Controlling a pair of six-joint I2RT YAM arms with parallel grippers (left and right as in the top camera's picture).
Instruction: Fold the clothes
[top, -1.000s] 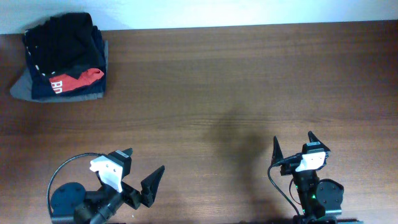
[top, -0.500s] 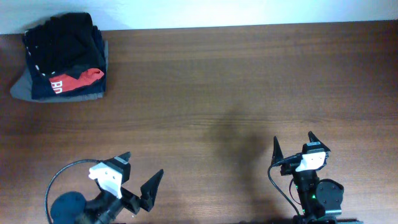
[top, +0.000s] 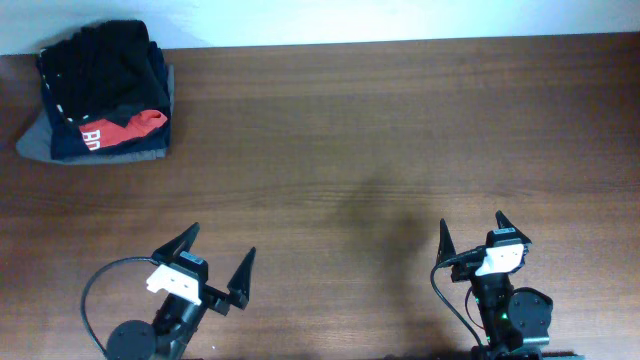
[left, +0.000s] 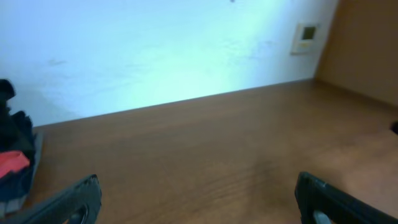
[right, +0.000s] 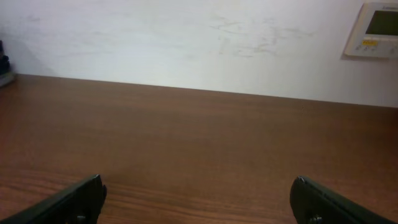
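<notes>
A black soft garment (top: 100, 58) lies bunched on top of a pile at the table's far left corner. It also shows at the left edge of the left wrist view (left: 9, 124). My left gripper (top: 220, 242) is open and empty near the front left edge, far from the pile; its fingers show over bare wood in the left wrist view (left: 198, 182). My right gripper (top: 471, 222) is open and empty near the front right edge, over bare wood in the right wrist view (right: 198, 182).
Under the black garment lie a dark garment with white block letters (top: 88, 138), a red garment (top: 135, 124) and a grey one (top: 40, 135). The brown wooden table (top: 360, 130) ends at a white wall. A wall panel (right: 376, 28) hangs at the right.
My left arm has turned and shifted, so its open gripper now points toward the far side of the table. The right arm and the pile have not moved.
</notes>
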